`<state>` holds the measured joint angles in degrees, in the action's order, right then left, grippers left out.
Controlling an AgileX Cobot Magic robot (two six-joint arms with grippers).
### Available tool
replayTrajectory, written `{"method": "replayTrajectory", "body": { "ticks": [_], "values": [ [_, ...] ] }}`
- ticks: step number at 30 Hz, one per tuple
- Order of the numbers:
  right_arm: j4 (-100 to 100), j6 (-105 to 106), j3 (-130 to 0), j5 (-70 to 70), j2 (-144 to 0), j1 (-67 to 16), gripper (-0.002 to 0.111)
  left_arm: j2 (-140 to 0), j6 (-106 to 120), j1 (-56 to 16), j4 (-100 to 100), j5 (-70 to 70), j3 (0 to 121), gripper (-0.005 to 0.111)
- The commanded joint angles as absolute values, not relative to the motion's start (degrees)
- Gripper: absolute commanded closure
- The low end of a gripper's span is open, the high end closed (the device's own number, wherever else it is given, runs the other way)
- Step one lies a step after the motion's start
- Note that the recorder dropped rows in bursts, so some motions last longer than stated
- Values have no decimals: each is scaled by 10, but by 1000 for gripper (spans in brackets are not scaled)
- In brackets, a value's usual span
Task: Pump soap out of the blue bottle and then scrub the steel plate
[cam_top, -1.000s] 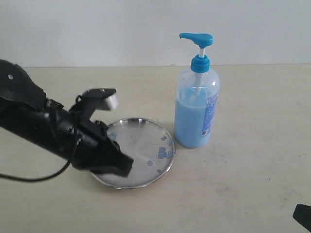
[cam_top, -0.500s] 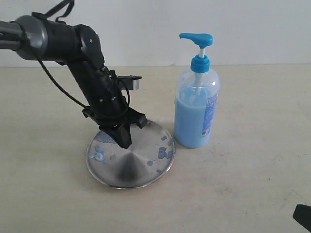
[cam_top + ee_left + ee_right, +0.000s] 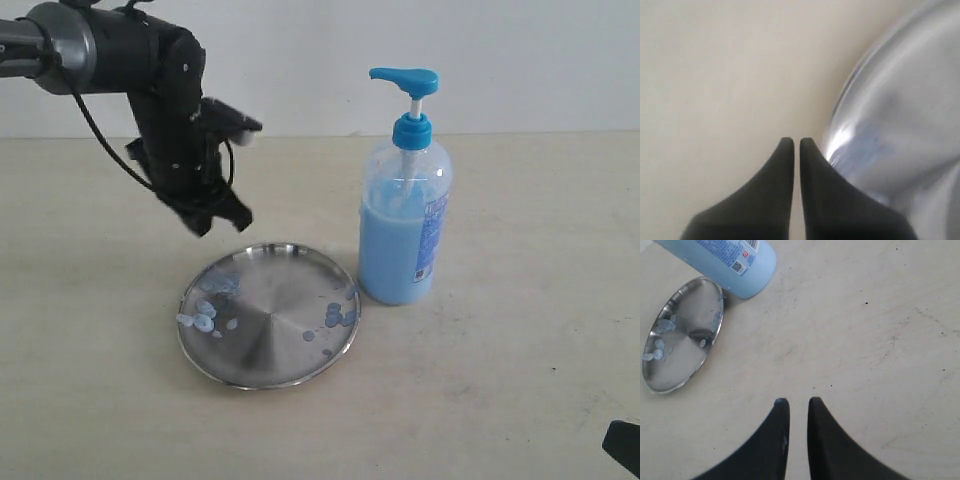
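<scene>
My left gripper (image 3: 222, 218) hovers over the table (image 3: 520, 330) by the plate (image 3: 268, 345), jaws nearly together, nothing btwn. Right gripper (image 3: 796, 401) is the same, narrow & empty, well apart from it. Plate sits just beside the bottle (image 3: 405, 235), w/ soap drops (image 3: 338, 316) on 2 sides. Prob light, stiff & slick: I'd press near center, not the rim, or it'll skate.

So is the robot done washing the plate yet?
Not yet. Done: soap is out, blue blobs sitting on the steel plate beside the blue bottle. In hand: the left gripper hovers by the plate's rim, shut and empty. Left: blobs clump at two sides, so most scrubbing probably remains. The right gripper sits off to the side, shut.
</scene>
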<state>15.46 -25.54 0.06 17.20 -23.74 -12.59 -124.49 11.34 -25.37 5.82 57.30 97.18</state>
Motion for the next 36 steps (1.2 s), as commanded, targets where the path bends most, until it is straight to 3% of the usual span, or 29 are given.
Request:
{"method": "replayTrajectory", "body": {
  "ticks": [1,5,10,12,16,19,21,26,29,31,36],
  "values": [
    [156,-250,0,170,-240,-125,106,-1243,383,-264,-255,507,978,102],
    [156,-250,0,170,-240,-125,106,-1244,484,-269,-300,697,978,102],
    [156,-250,0,170,-240,-125,106,-1225,277,-265,-9,700,975,102],
    [156,-250,0,170,-240,-125,106,-1222,222,-264,53,630,977,102],
    [156,-250,0,170,-240,-125,106,-1231,288,-263,-151,479,979,102],
    [156,-250,0,170,-240,-125,106,-1240,446,-265,-299,601,979,102],
    [156,-250,0,170,-240,-125,106,-1240,460,-265,-296,700,979,102],
    [156,-250,0,170,-240,-125,106,-1227,291,-263,-103,700,995,102],
    [156,-250,0,170,-240,-125,106,-1228,177,-263,-91,541,1004,102],
    [156,-250,0,170,-240,-125,106,-1237,245,-264,-214,483,1003,102],
    [156,-250,0,170,-240,-125,106,-1244,362,-265,-291,700,1003,102]
  ]
}}
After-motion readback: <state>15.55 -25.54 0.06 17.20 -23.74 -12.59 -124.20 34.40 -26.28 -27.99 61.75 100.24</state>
